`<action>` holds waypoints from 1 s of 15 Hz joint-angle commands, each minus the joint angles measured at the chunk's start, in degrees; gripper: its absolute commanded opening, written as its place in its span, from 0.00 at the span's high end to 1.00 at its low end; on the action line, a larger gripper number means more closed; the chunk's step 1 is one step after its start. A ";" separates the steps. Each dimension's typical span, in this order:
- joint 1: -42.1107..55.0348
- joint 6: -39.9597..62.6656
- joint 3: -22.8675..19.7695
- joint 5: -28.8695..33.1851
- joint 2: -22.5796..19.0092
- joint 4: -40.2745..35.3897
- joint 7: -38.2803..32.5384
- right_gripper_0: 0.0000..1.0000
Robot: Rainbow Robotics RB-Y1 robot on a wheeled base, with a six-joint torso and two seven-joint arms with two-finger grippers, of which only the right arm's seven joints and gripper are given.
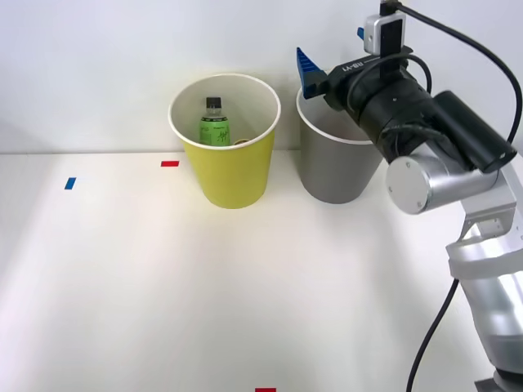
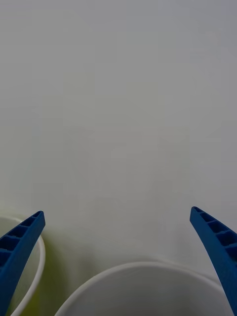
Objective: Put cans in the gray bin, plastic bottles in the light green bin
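The right gripper (image 2: 118, 261) hung with fingers spread wide and nothing between them, directly above the gray bin (image 1: 337, 175); just beside that, the light green bin (image 1: 231, 175) held the plastic bottle (image 1: 215, 124) upright inside; no can visible.

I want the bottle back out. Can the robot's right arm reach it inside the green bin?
Probably yes. The bottle stands in the open-topped green bin, and the open right gripper hovers nearby above the gray bin.
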 commanded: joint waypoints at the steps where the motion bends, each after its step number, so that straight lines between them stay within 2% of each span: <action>1: 7.51 -14.66 3.83 -0.94 1.44 -0.68 -0.50 0.00; 6: 12.79 -15.19 4.71 -1.20 1.00 -8.06 -0.59 0.00; 10: 22.81 -17.12 7.35 -1.55 -4.01 -16.32 -1.03 0.00; 15: 34.23 -28.28 12.27 -1.73 -9.90 -16.59 -1.38 0.00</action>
